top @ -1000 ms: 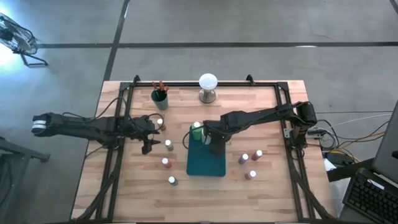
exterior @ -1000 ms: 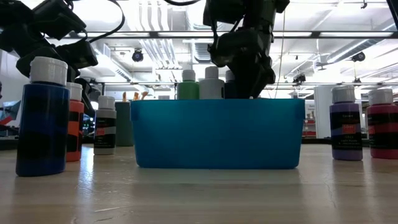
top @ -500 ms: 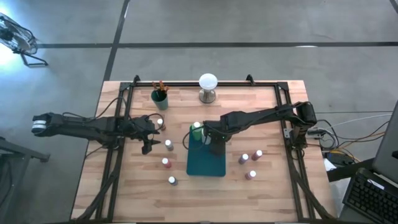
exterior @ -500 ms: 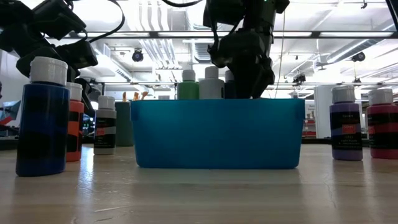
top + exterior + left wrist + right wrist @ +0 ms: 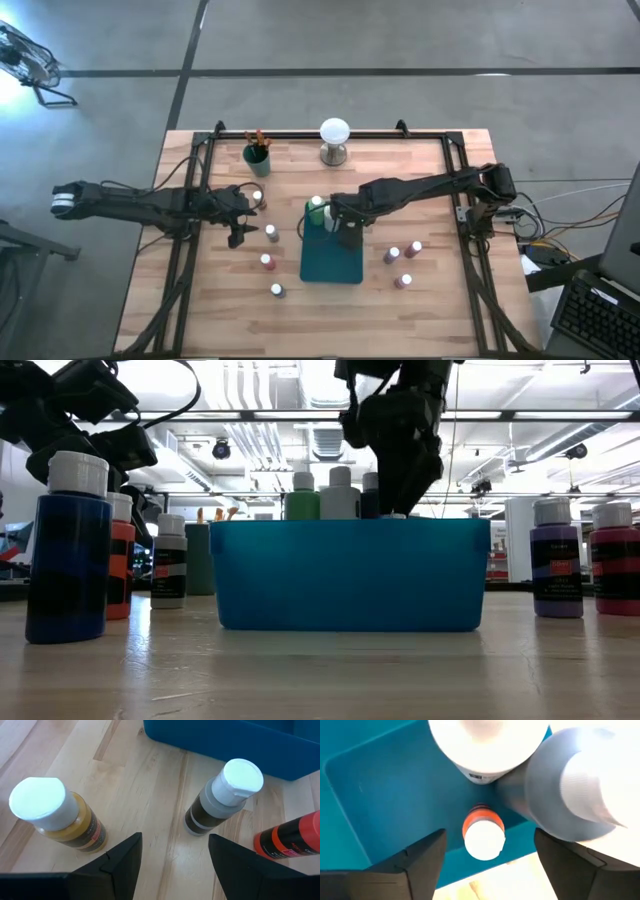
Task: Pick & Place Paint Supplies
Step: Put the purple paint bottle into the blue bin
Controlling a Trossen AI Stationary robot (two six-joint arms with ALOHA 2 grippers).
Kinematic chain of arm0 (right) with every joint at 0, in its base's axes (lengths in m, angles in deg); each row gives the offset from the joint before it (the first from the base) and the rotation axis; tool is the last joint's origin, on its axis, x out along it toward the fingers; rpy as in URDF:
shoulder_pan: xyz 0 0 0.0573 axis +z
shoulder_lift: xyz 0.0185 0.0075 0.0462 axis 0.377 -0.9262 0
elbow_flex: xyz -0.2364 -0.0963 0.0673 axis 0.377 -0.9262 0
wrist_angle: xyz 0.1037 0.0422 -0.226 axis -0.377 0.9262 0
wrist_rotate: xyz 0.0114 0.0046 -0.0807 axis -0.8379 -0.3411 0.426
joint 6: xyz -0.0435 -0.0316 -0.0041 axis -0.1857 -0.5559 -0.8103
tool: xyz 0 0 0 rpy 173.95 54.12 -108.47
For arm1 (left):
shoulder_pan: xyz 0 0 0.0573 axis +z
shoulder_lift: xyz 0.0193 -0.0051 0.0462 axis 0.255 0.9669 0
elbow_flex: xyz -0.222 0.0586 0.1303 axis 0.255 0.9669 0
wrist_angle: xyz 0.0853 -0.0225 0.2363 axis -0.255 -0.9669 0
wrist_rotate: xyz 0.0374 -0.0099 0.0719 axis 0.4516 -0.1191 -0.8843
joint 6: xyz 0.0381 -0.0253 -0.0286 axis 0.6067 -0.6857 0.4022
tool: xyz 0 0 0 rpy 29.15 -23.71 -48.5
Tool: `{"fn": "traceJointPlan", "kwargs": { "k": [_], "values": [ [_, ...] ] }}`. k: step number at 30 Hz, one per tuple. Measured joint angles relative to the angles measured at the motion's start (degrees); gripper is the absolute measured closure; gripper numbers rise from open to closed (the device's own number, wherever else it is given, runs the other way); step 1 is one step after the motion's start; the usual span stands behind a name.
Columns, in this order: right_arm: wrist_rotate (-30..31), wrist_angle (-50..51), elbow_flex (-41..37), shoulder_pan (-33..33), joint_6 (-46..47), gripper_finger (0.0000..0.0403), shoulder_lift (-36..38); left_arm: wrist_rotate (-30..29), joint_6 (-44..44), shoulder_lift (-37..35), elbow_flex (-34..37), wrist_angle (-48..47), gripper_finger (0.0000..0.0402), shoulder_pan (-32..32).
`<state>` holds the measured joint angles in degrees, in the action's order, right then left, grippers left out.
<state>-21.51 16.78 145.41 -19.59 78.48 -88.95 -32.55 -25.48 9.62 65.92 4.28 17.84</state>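
Hovering right fingers (image 5: 490,865) over orange bottle (image 5: 483,834)

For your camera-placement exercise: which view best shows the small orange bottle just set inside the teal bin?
The right wrist view: the orange bottle stands upright on the teal bin floor between the open right gripper fingers. The high view hides it under the arm; the low view behind the wall.

A white ball on a metal base (image 5: 334,139) stands at the table's (image 5: 440,310) far edge.

Dark two-finger right gripper (image 5: 343,226) wide open, pointing down; dark two-finger left gripper (image 5: 240,238) likewise open, low.
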Motion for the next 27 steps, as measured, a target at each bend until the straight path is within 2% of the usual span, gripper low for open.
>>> {"fn": "traceJointPlan", "kwargs": {
  "k": [6, 15, 27],
  "values": [
    [1.0, 1.1, 0.0, 1.0, -2.1, 0.0095, 4.0, 0.0, 0.0, 0.0, 0.0, 0.0, 0.0167, 0.0],
    [1.3, 5.9, 0.1, 5.2, -2.0, 0.0129, 12.9, 0.0, 0.0, 0.0, 0.0, 0.0, 0.0167, 0.0],
    [1.1, 18.7, 0.1, 13.2, 14.9, 0.0159, 14.4, 0.0, 0.0, 0.0, 0.0, 0.0, 0.0167, 0.0]
  ]
}}
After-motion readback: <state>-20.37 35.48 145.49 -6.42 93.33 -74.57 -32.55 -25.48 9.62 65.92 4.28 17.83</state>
